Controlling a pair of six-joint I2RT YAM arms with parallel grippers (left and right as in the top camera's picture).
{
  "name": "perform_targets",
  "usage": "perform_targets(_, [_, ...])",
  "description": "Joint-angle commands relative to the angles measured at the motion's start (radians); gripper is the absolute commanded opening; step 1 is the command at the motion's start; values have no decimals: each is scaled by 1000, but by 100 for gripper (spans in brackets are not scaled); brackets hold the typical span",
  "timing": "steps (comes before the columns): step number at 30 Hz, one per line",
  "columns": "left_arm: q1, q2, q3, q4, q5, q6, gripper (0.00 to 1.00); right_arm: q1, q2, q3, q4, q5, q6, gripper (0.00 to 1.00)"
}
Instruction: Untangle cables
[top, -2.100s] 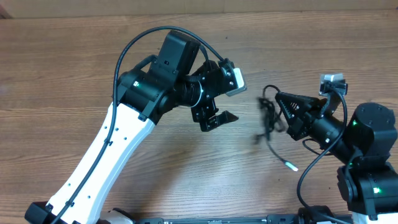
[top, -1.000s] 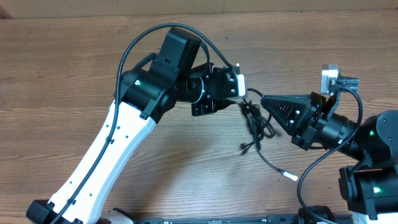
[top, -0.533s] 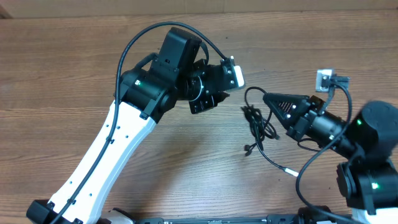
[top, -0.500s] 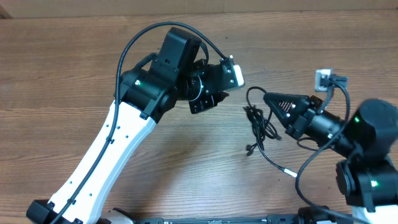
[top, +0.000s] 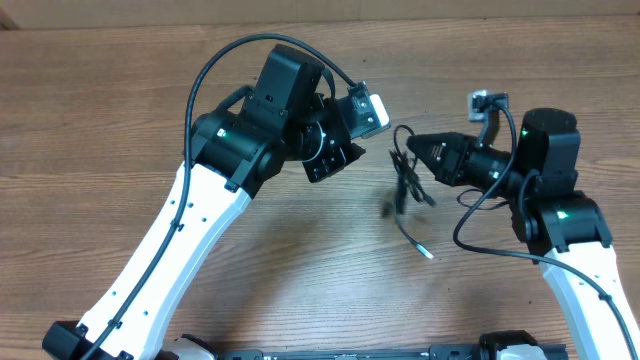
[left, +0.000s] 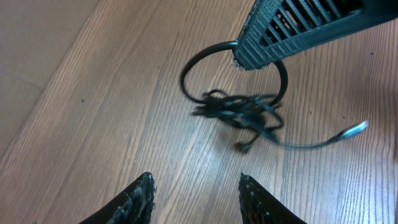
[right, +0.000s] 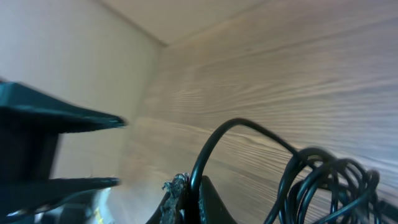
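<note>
From where I stood, the right fingers (top: 426, 151) were pressed together on a thin loop of the cables (top: 404, 186), pinching it right at their tip. The loop arched up and out from the pinch. Below it the cords gathered into a small black knot on the side towards the middle of the bench (top: 100, 100). That knot looked smeared in the overhead view. I could not tell whether it lay on the wood or hung just clear of it.

One strand trailed out of the knot towards the front edge and ended in a silver-tipped plug (top: 426, 254). A shorter dark end poked out beside the knot on the left arm's side.

The left fingers (left: 141, 198) stood spread apart with nothing between them. They pointed at the tangle from near by but touched no cord. The left wrist view showed bare wood between the two prongs, with the knot a little way beyond them.

In the right wrist view the pinched cord rose out of the closed tips, with coils bunched just beside it, and the left arm's two open prongs showed as dark wedges at the left edge.
</note>
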Motion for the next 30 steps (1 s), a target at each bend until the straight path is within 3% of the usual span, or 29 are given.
perform_targets(1, [6, 8, 21, -3, -6, -33, 44, 1, -11, 13, 40, -116, 16, 4])
perform_targets(4, [6, 8, 21, -6, -5, -33, 48, -18, -11, 13, 19, -10, 15, 4])
perform_targets(10, [6, 8, 21, -30, -5, -33, 66, -42, 5, 13, -172, 605, 15, 4])
perform_targets(12, [6, 8, 21, -37, -5, -32, 83, -43, 23, 13, -225, 734, 15, 7])
perform_targets(13, [6, 8, 21, -40, -5, -32, 95, -43, 32, 13, -245, 768, 15, 15])
perform_targets(14, [6, 9, 21, -43, -5, -32, 100, -43, 49, 13, -271, 792, 15, 27])
perform_targets(17, [6, 12, 21, -43, -5, -33, 100, -43, 81, 13, -309, 792, 15, 82])
perform_targets(18, [6, 13, 21, -43, -4, -33, 100, -43, 93, 13, -320, 793, 15, 95])
perform_targets(19, [6, 15, 21, -43, -3, -33, 100, -43, 103, 13, -329, 793, 15, 100])
perform_targets(30, [5, 47, 21, -31, 31, -83, 100, -43, 128, 12, -347, 789, -31, 98])
